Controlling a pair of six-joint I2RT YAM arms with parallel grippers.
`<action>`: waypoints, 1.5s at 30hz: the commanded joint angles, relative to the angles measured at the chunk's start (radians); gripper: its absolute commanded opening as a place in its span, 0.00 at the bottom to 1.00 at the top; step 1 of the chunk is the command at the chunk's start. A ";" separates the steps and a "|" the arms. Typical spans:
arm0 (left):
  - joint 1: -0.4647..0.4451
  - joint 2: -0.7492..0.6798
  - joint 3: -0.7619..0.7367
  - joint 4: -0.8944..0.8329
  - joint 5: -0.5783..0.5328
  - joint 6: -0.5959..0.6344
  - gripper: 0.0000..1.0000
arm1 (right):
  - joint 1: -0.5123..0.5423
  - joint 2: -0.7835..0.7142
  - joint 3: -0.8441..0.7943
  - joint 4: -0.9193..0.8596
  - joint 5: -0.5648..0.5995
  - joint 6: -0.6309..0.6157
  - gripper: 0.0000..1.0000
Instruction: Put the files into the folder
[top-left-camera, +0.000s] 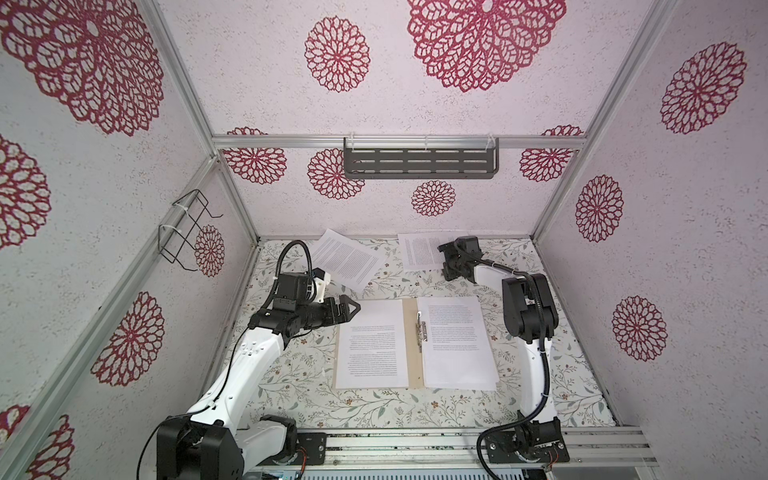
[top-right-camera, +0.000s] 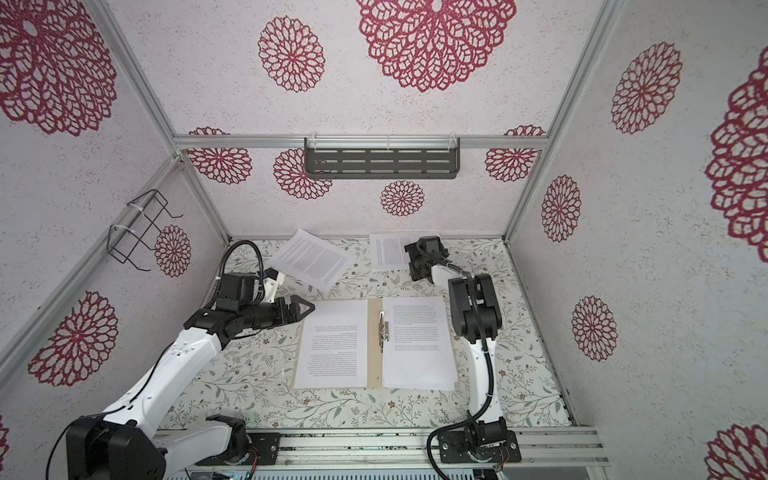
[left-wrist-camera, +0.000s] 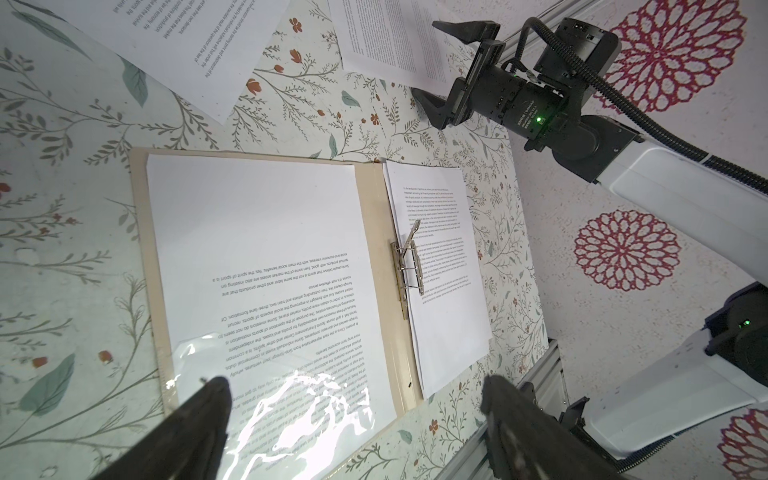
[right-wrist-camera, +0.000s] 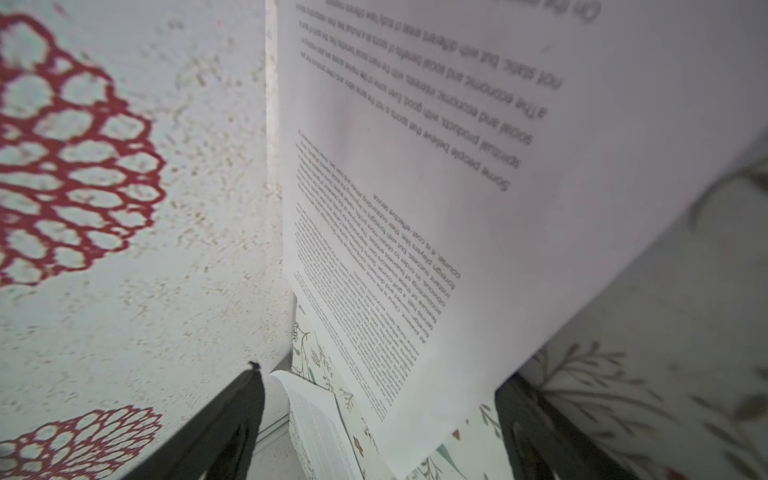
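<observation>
Nearest, the tan manila card folder (top-left-camera: 410, 365) is lying open and flat on the floral-printed tablecloth (top-left-camera: 291, 374). A white printed paper sheet (top-left-camera: 370, 345) is covering its left half. A small stack of white printed sheets (top-left-camera: 455, 345) is covering its right half, beside the small metal fastener clip (top-left-camera: 420, 332).

Just off the folder's far left corner, the left gripper (top-left-camera: 351, 309) is hovering with its jaws spread wide and holding nothing.

Farther back, an angled loose white sheet (top-left-camera: 349, 259) and a second loose white sheet (top-left-camera: 419, 251) are lying against the patterned back wall (top-left-camera: 374, 208). The right gripper (top-left-camera: 444, 262) is hanging over that second sheet, jaws wide apart and nothing pinched.

The pickup is probably going best by dragging the sheet towards the bare cloth before the folder and pinching a lifted edge. The wall is leaving no room behind.
</observation>
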 joint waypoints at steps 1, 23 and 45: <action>0.010 -0.004 0.016 0.031 0.016 0.010 0.97 | 0.012 0.057 0.007 0.055 0.046 0.066 0.88; 0.013 -0.008 0.011 0.032 0.023 0.008 0.97 | 0.013 0.064 -0.117 0.386 0.139 0.103 0.53; 0.013 -0.041 0.005 0.038 0.030 0.004 0.97 | -0.001 -0.058 -0.207 0.473 0.119 -0.022 0.00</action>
